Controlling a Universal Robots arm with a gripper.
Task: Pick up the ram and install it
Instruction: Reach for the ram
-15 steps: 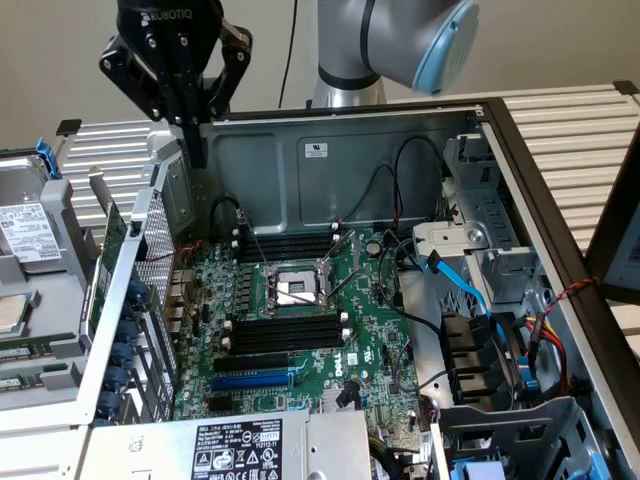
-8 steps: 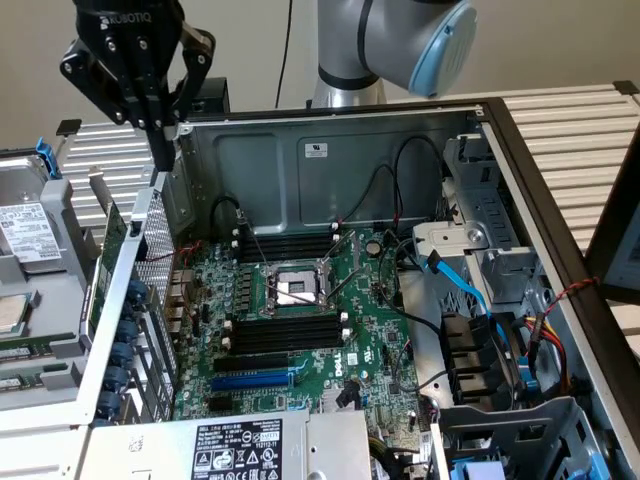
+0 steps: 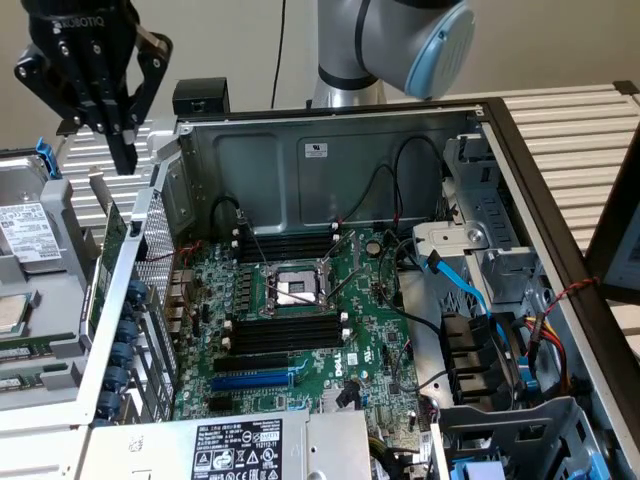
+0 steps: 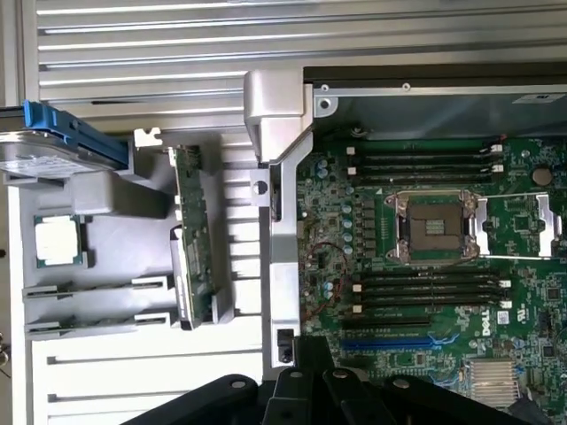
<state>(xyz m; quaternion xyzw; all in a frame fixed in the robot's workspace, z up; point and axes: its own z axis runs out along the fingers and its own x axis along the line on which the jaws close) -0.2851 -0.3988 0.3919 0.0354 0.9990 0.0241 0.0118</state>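
The black, jointed gripper [image 3: 122, 152] hangs clenched on nothing above the ram [image 4: 190, 239], a long, thin green board (flat and straight-edged). The ram stands on edge in the slots at the moulded grey holder's [image 4: 120, 208] front end, beside the sheet-steel case [image 3: 330, 170].

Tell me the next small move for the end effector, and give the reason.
Probably open the end effector. It hangs shut and empty above the ram, which stands on edge in the grey holder outside the case; shut, it cannot straddle the stick.
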